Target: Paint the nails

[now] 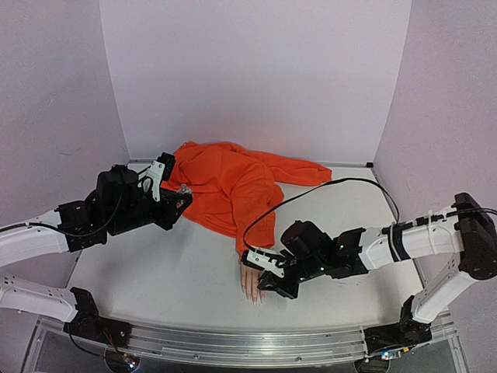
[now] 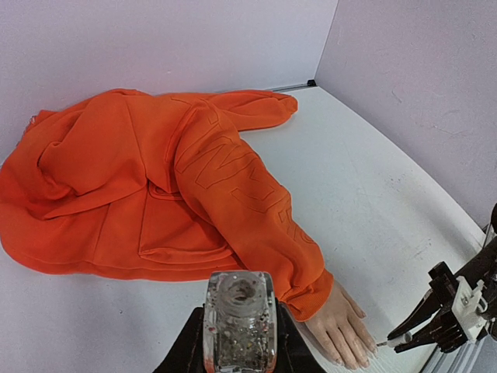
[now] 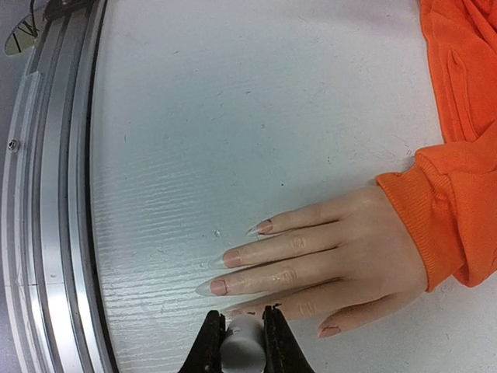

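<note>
Both pinching: left claw (image 2: 239, 330) the bottle (image 2: 239, 307), right claw (image 3: 243, 332) the brush cap (image 3: 243, 348). Painting step; next you steady onto the nails (image 3: 231, 257).

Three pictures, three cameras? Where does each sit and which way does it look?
Top external: high behind the arms, looking down on the table; both arms, left gripper and right gripper show.
Left wrist: on the left arm, facing across the orange sweatshirt; its jaws grip a clear bottle.
Right wrist: on the right arm, looking down on the mannequin hand and nails; its jaws pinch a white cap.
Shared: all three see the mannequin hand.
</note>
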